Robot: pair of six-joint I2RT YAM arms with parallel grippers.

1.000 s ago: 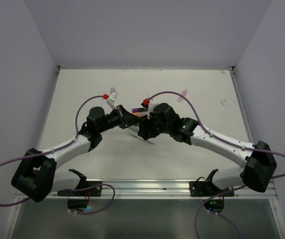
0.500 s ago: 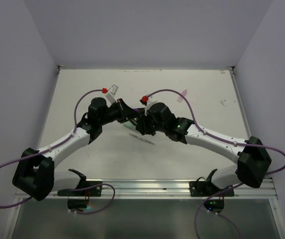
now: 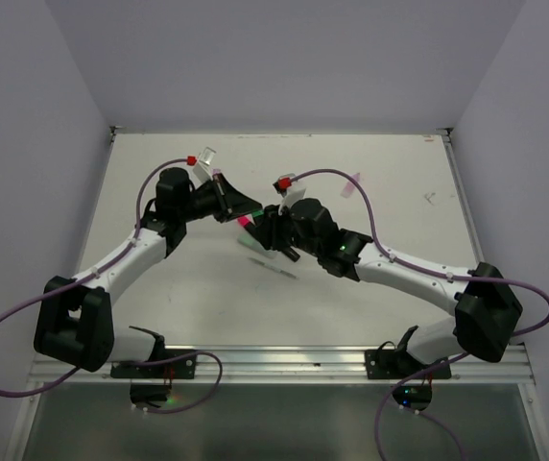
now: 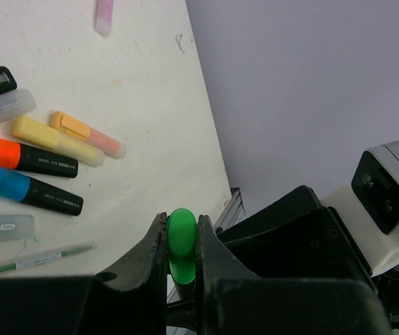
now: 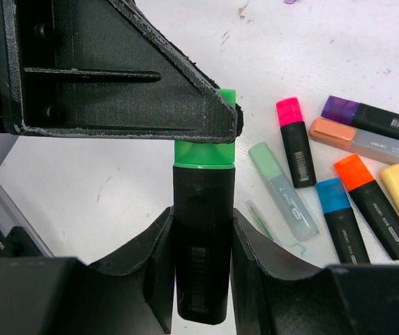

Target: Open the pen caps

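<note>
Two claws engaged: left claw pinching green cap, right claw pinching black barrel. Step: uncapping, cap not yet off. Next: right claw opens.

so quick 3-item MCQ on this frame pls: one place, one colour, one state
1. The held pen's black barrel is:
A flat on the table
B clamped in the right hand
C leaning on the wall

2. Its cap is:
A pink
B blue
C green

3. The left hand is:
A open
B shut on the cap
C shut on a yellow pen

Answers:
1 B: the right wrist view shows fingers on both sides of the barrel.
2 C: the cap reads green in both wrist views.
3 B: the left wrist view shows it pinching the cap from both sides.
</note>
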